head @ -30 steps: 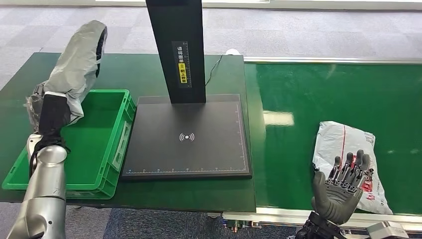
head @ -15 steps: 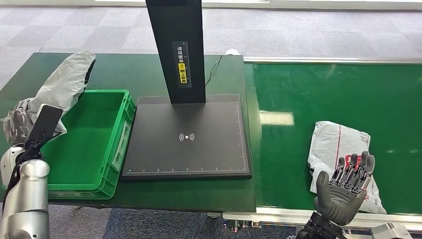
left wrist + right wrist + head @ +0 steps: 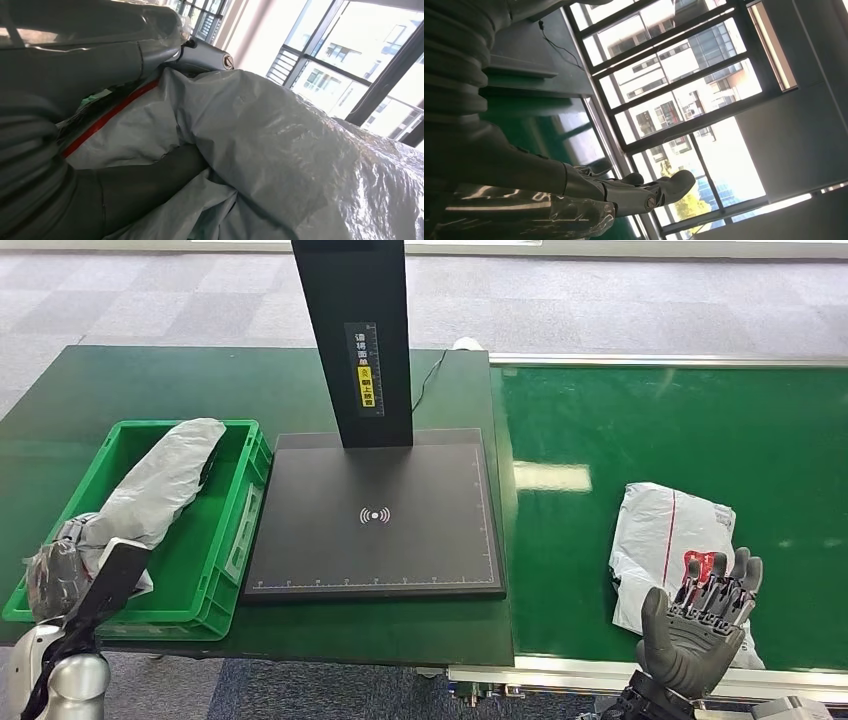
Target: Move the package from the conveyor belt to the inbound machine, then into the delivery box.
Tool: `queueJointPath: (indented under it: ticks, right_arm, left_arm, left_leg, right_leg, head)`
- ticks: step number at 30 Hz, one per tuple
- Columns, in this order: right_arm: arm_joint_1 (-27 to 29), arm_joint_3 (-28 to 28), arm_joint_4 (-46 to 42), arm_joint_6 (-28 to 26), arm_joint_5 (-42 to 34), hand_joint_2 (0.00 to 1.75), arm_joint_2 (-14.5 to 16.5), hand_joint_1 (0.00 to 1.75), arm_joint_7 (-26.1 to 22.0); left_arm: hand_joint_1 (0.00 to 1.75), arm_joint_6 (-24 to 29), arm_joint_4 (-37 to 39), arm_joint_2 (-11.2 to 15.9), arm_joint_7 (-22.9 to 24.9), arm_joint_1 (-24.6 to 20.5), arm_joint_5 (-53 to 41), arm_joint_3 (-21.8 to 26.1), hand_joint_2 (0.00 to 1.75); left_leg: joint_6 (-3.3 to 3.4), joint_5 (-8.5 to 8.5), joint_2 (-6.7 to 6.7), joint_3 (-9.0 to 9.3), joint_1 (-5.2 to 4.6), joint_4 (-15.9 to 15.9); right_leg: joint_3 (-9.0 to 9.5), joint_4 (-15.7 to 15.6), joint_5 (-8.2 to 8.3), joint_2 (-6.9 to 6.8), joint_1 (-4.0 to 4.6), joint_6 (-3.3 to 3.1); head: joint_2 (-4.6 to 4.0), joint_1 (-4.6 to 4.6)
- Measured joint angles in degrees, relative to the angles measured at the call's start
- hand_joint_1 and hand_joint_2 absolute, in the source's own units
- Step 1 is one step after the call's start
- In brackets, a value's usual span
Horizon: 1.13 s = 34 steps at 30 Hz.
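While our left robot hand (image 3: 62, 565) grips a grey package (image 3: 155, 485) lying in the green delivery box (image 3: 232, 530), our right robot hand (image 3: 700, 625) hovers spread over a white package (image 3: 665, 530) on the conveyor belt (image 3: 680, 430).

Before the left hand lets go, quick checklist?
1. Grey package lies over the green delivery box: ok.
2. Left hand grips the grey package: ok.
3. Whole package inside the box walls: ok.
4. Inbound machine plate bare: ok.
5. White package on the conveyor belt: ok.
6. Right hand open, holding nothing: ok.
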Motion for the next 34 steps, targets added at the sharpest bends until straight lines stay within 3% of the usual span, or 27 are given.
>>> queueJointPath:
  ticks: [2, 3, 19, 22, 25, 28, 34]
  right_arm:
    - [0.1, 0.0, 0.0, 0.0, 0.0, 1.75, 0.0, 0.0, 0.0]
    - [0.2, 0.0, 0.0, 0.0, 0.0, 1.75, -0.1, 0.0, 0.0]
    - [1.9, 0.0, 0.0, 0.5, 0.1, 1.75, -0.3, 0.0, 0.0]
    - [1.9, 0.0, 0.0, 0.9, 0.3, 1.75, -0.3, 0.0, 0.0]
    - [1.8, 0.0, 0.1, 1.1, 0.6, 1.75, -0.3, 0.0, 0.0]
    - [1.7, -0.1, 0.6, 1.3, 1.2, 1.75, -0.3, 0.0, 0.0]
    - [1.5, -0.1, 1.6, 1.9, 1.7, 1.75, -0.3, 0.0, 0.0]
  left_arm:
    - [0.04, 0.0, -1.5, -0.5, 0.0, 1.7, 0.3, 0.4, 1.75]
    - [0.0, 0.0, -2.3, -0.7, -0.1, 2.5, 0.4, 0.7, 1.75]
    - [0.0, 2.9, -10.9, -5.3, -2.5, 7.6, 2.2, -0.9, 1.75]
    - [0.0, 6.0, -12.6, -6.1, -6.3, 8.5, 6.4, -2.0, 1.75]
    - [0.0, 9.4, -15.8, -7.3, -12.9, 10.1, 15.0, -4.3, 1.75]
    - [0.0, 9.8, -19.4, -8.3, -18.4, 11.6, 23.9, -8.2, 1.75]
    - [0.0, 7.5, -22.8, -9.1, -20.7, 13.2, 30.0, -15.2, 1.75]
  left_leg:
    - [0.0, 0.0, 0.0, 0.03, 0.0, 0.0]
    - [0.0, 0.0, 0.0, 0.05, 0.0, 0.0]
    - [0.0, 0.01, -0.15, 0.05, 0.0, 0.0]
    - [0.0, 0.01, -0.15, 0.04, 0.0, 0.0]
    - [0.01, 0.0, -0.16, 0.03, -0.01, 0.0]
    - [0.01, -0.01, -0.2, 0.02, -0.02, 0.0]
    - [0.02, -0.01, -0.22, 0.05, -0.02, 0.0]
  right_leg:
    - [0.02, 0.0, 0.0, 0.01, 0.0, 0.0]
    - [0.02, 0.0, 0.0, 0.02, 0.0, 0.0]
    - [0.07, 0.0, 0.0, -0.06, 0.0, 0.0]
    - [0.07, 0.0, 0.0, -0.06, 0.0, 0.0]
    - [0.07, 0.0, -0.01, -0.06, -0.01, 0.01]
    - [0.08, 0.0, -0.02, -0.08, -0.02, 0.02]
    - [0.12, 0.0, -0.02, -0.12, -0.02, 0.02]
  head:
    - [0.0, 0.0]
    - [0.0, 0.0]
    - [0.0, 0.01]
    - [0.0, 0.01]
    - [0.0, 0.01]
    - [0.0, 0.01]
    - [0.0, 0.0]
